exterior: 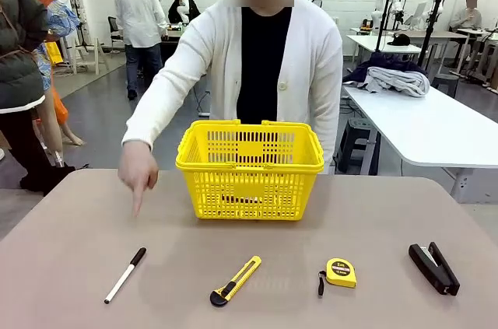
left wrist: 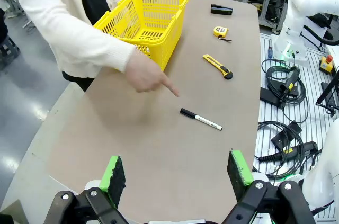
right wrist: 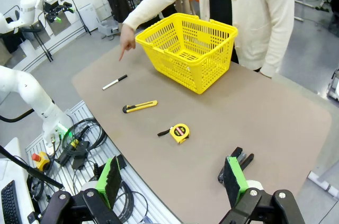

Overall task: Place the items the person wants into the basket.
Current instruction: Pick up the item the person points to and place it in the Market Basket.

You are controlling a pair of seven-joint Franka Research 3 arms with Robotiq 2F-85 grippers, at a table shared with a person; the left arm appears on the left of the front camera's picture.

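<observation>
The marker (exterior: 125, 275) is singled out by the person's hand (exterior: 138, 169), evidently as wanted for the basket (exterior: 249, 189), while the left gripper (left wrist: 176, 170) and right gripper (right wrist: 171, 175) are held spread and empty.

- left gripper (left wrist: 176, 170): bottom edge of the left wrist view; black fingers with green pads (left wrist: 113, 173) spread wide apart.
- right gripper (right wrist: 171, 178): bottom edge of the right wrist view; green pads (right wrist: 233, 177) likewise spread wide.
- person's hand (exterior: 138, 169) (left wrist: 144, 74) (right wrist: 127, 36): left of centre in the front view, arm stretched forward in a white sleeve (exterior: 175, 92), index finger pointing straight down, other fingers curled.
- person's other arm (exterior: 327, 96): hangs at the side, right of centre; its hand is hidden.
</observation>
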